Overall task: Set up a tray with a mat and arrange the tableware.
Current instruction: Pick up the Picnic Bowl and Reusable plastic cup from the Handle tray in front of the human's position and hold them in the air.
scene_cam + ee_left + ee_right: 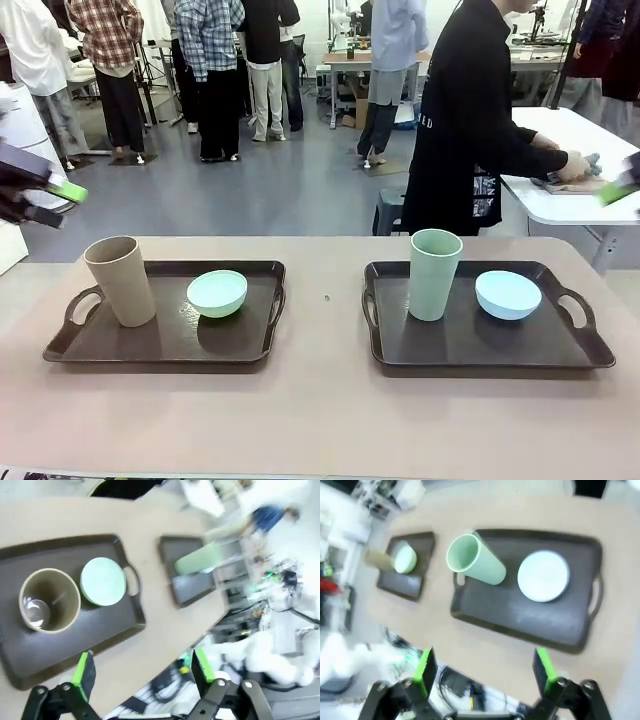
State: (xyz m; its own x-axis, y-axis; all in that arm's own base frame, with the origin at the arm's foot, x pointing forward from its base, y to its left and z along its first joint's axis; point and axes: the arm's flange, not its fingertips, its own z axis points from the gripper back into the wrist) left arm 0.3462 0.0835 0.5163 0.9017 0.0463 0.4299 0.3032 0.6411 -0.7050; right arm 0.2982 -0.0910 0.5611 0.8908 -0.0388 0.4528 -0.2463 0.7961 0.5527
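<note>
The left gripper hangs above the near left of the desk, looking down past its own fingers, which stand wide apart with nothing between them. In the front view it juts in at the left edge, above the desk and clear of the trays. The right gripper is posed the same way over the right side, its fingers also spread and holding nothing. In the front view it is a blurred green streak at the right edge.

Two dark brown trays with handles lie flat on the desk, well apart. The left tray holds the tan tumbler, upright at its left end, and the mint green bowl just beside it. From above, the tumbler's bare bottom shows with a glint of light. The right tray holds the pale green tumbler, upright at its left end, and the light blue bowl near it. Both bowls sit rim up.

Beyond the desk a person in black bends toward a white table on the right.
</note>
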